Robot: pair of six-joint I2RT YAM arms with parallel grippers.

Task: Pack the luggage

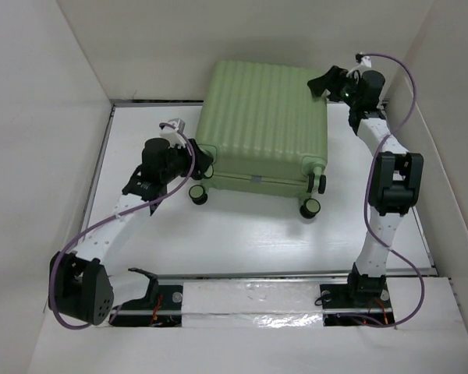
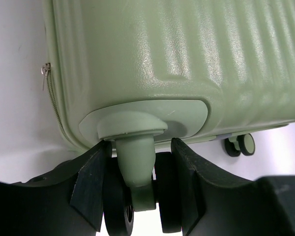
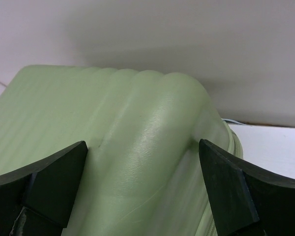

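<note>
Luggage (image 1: 265,117), big and pale green, shut and lying flat on the white worktop (image 1: 242,241). Set toward the back, close to the back wall (image 1: 242,31). Ribbed side up, little black wheels on the side nearest the arms.

Left pincer (image 1: 196,161) down at the near left corner of the luggage. Partly closed and gripping a corner wheel (image 2: 117,211). Left fingers (image 2: 88,182) one on each side of that wheel, pressed against its black sides, with the green wheel stem standing up between them. Zip (image 2: 46,88) running down the edge of the shell just to the left. Other wheels (image 1: 308,206) farther along the same side, well apart from this pincer.

Right pincer (image 1: 327,78) up at the far right corner of the luggage, wide open and holding nothing. Right fingers (image 3: 54,177) one on each side of the round green corner. Cannot tell if touching the shell.
</note>
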